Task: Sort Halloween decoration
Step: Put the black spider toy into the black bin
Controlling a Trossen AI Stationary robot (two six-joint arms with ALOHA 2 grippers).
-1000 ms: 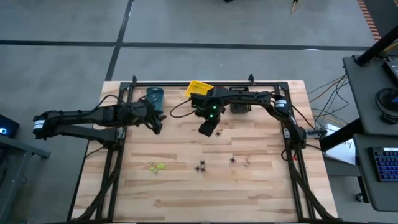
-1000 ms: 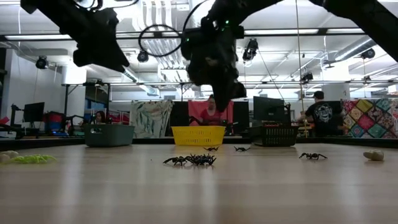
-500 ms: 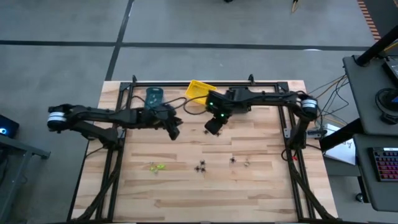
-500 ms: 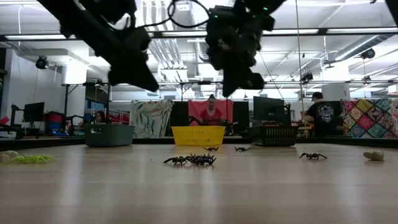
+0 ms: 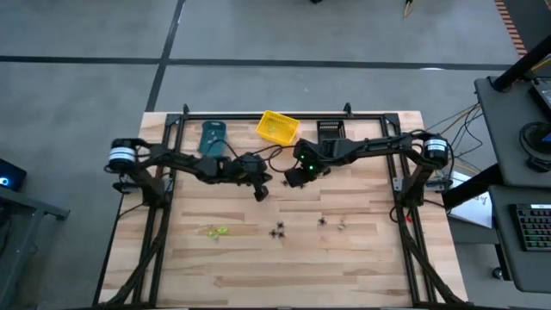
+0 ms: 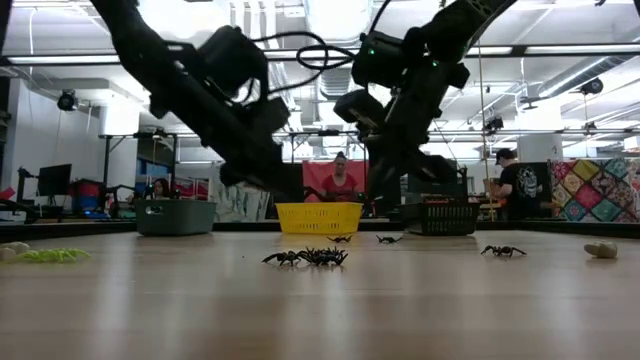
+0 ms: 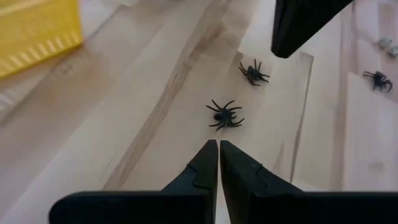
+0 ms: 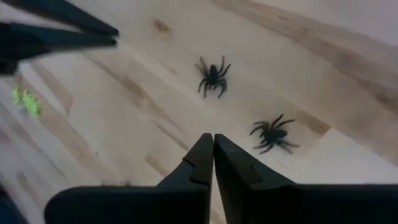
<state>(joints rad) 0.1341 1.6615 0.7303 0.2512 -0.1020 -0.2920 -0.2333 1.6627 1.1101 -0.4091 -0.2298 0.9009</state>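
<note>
High view: both grippers, left point(image 5: 261, 195) and right point(image 5: 291, 180), are held clenched and empty above the table point(image 5: 362, 258), while spiders point(image 5: 277, 231) lie unsorted nearer its front edge.

Open-plan robotics lab.
Wooden desk point(image 5: 258, 267) on concrete floor; behind it monitors point(image 6: 52, 180), seated people point(image 6: 340, 180), exposed ceiling ducts point(image 6: 250, 25).

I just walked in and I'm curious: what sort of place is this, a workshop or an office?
Probably a shared lab or workshop. Behind the wooden table are people at desks, computer monitors, and bare ceiling pipes with strip lights.
</note>
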